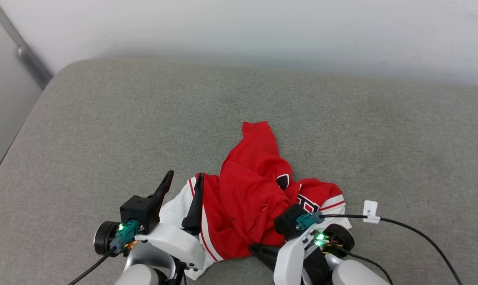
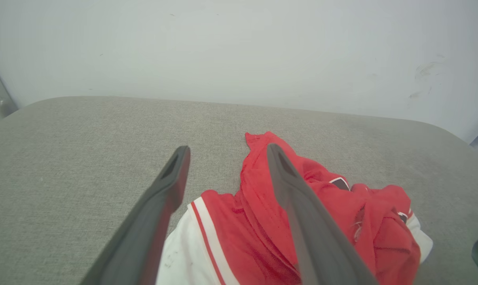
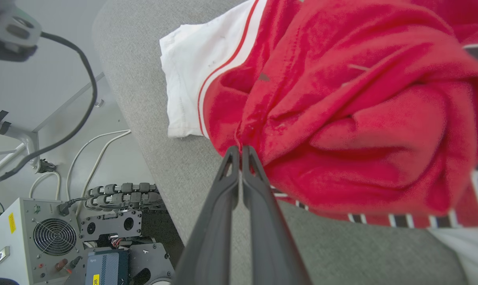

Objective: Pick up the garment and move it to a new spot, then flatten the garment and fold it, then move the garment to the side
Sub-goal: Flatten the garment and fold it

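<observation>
Pick-up under way: the garment lies crumpled at lower centre of the head view, the right gripper pinching its red edge and the left gripper gaping wide — next, probably, the right gripper opening again.

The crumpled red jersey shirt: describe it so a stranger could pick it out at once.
Find the wide grey fabric cushion below the pale wall; near its front edge lies the crumpled red jersey shirt. It alone is red with white sleeves and striped trim, unlike the black cable beside it.
</observation>
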You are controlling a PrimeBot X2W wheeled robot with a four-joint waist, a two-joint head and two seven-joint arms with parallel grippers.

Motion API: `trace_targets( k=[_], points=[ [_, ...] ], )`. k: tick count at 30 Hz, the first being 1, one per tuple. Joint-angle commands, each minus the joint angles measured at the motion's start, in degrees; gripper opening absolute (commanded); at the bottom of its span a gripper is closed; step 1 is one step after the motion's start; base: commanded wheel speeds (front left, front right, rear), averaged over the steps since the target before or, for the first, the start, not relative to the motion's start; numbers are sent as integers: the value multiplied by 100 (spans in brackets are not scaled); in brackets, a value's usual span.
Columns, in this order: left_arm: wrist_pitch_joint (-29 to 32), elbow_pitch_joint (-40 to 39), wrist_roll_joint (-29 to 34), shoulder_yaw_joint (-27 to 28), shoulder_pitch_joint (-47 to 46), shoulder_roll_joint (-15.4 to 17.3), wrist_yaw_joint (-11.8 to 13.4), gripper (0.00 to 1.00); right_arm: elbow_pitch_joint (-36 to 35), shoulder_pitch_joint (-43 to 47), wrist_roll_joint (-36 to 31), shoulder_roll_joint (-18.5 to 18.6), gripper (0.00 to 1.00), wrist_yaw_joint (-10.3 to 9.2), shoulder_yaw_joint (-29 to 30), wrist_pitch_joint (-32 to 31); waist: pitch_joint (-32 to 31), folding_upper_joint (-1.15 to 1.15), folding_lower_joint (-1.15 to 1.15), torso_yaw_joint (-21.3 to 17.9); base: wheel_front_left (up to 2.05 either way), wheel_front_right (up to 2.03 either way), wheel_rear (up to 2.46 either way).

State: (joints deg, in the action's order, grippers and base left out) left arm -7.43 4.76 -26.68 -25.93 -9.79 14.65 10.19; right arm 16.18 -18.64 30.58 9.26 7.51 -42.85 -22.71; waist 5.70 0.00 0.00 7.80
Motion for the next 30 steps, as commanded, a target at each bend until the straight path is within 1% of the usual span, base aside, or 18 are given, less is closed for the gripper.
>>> trace_targets(
  k=[1,2,3,7,10,13,16,19,21,23,24,26,28,30],
  points=[
    [6,-29,-14,-6,49,30,35,100,28,-8,4,8,31,-4,41,104,-16,0,0,-11,0,0,0],
    [13,-30,-22,4,66,52,38,100,81,57,12,-8,88,-4,70,202,-36,0,0,-27,0,0,0],
    [9,-31,-21,13,86,66,46,100,101,106,15,-31,100,-4,145,359,-60,0,0,-39,0,0,0],
    [10,-53,-37,40,161,110,91,100,-77,184,-30,-102,100,-4,472,1069,-187,0,0,-91,0,0,0],
    [-13,-84,-50,78,266,155,150,100,-282,368,-69,-131,100,-4,851,1531,-307,0,0,-140,0,0,0],
    [-29,-137,-63,128,350,199,218,100,-353,572,-177,-107,100,-4,1405,1581,-421,0,0,-197,0,0,0],
    [-30,-192,-71,164,421,233,281,100,-371,761,-287,-83,100,-4,2066,1404,-485,0,0,-251,0,0,0],
    [-45,-245,-53,195,463,266,333,100,-254,906,-393,-6,100,-4,2676,873,-517,0,0,-285,0,0,0],
    [-43,-281,-43,201,459,279,348,100,-159,934,-515,119,100,-4,2994,337,-499,0,0,-289,0,0,0],
    [-59,-323,-25,193,401,290,356,100,-82,907,-595,188,100,-4,3181,-247,-437,0,0,-275,0,0,0],
    [-61,-345,-23,182,363,291,349,100,-34,882,-655,245,100,-3,3234,-559,-393,0,0,-255,0,0,0],
    [-77,-378,4,162,288,286,332,100,-11,791,-615,231,100,-3,3271,-1052,-285,0,0,-211,0,0,0],
    [-87,-398,33,135,210,267,312,100,12,697,-646,254,100,-3,3215,-1404,-166,0,0,-150,0,0,0],
    [-113,-401,44,114,130,241,297,100,69,575,-651,238,100,-3,3123,-1600,-30,0,0,-86,0,0,0]
  ],
)
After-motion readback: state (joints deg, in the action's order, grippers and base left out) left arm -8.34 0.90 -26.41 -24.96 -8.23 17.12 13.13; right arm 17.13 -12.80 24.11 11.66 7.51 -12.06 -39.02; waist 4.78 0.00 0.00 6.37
